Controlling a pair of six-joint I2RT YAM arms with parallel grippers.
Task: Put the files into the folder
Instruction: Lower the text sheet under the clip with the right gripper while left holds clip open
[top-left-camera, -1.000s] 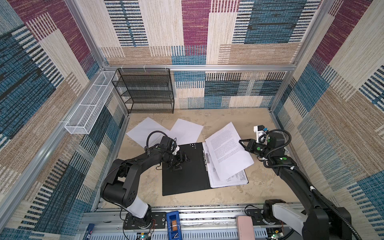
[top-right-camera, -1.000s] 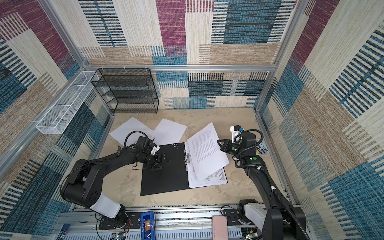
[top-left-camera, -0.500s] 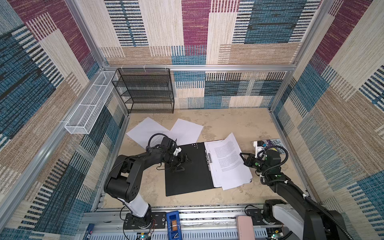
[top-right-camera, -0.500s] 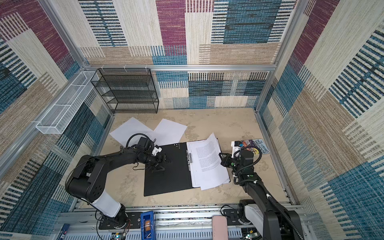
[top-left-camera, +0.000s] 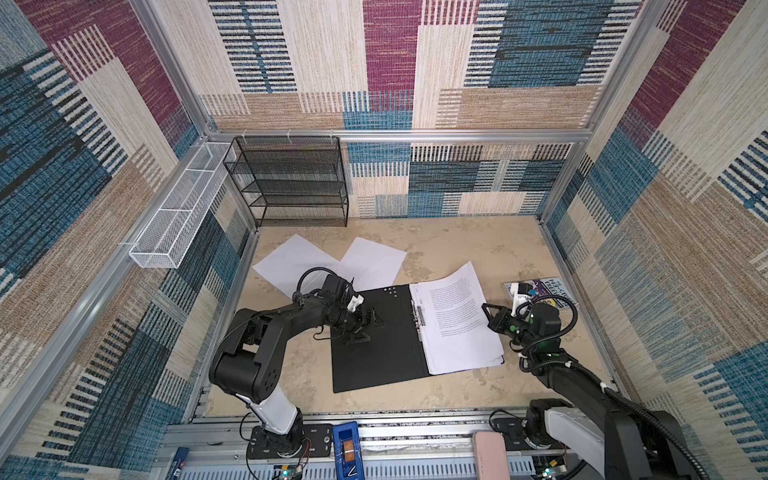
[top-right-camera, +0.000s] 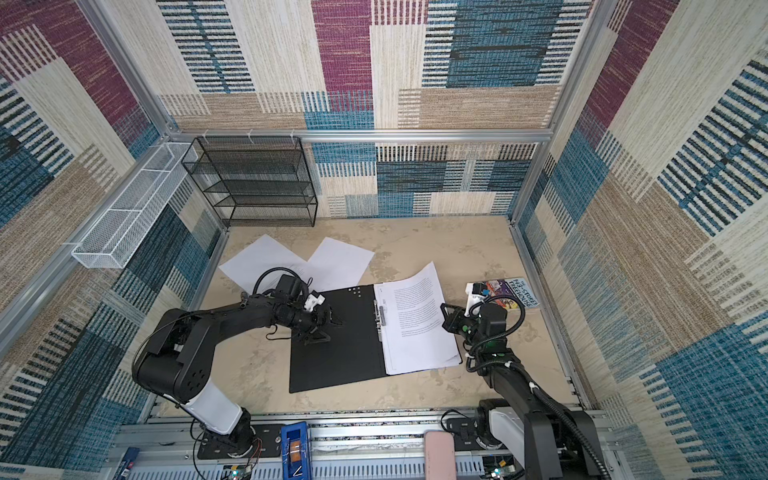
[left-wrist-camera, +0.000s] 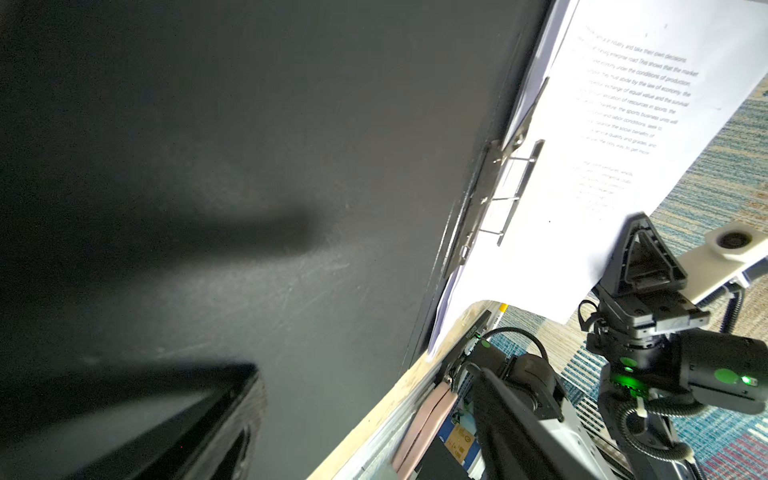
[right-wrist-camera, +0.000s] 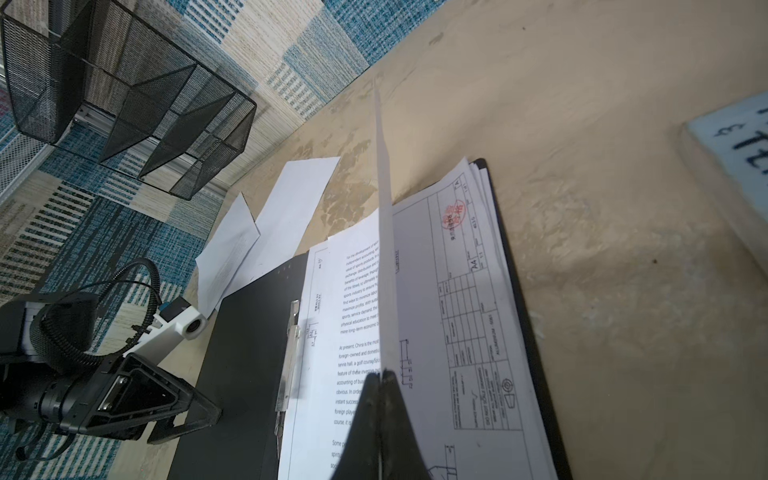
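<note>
The folder (top-left-camera: 374, 353) lies open in both top views, black inside up, with its metal spine clip (top-left-camera: 417, 320) at the middle. Several files (top-left-camera: 461, 353) are stacked on its right half, a line drawing (right-wrist-camera: 469, 311) among them. My right gripper (top-left-camera: 488, 313) is shut on the right edge of a printed sheet (top-left-camera: 451, 299), held slightly raised over that stack and seen edge-on (right-wrist-camera: 384, 249) in the right wrist view. My left gripper (top-left-camera: 365, 326) is open, its fingers (left-wrist-camera: 199, 415) down on the bare left cover (left-wrist-camera: 291, 166). Two more sheets (top-left-camera: 291, 262) (top-left-camera: 374, 262) lie behind the folder.
A blue-purple paperback book (top-left-camera: 552, 291) lies at the right wall, just behind my right wrist. A black mesh shelf rack (top-left-camera: 291, 183) stands at the back left, with a white wire basket (top-left-camera: 178, 216) on the left wall. The metal rail (top-left-camera: 374, 419) runs along the front edge.
My right gripper has come down and toward the front, bringing the printed sheet from high in the air to just over the stack. The left gripper has stayed on the cover.
</note>
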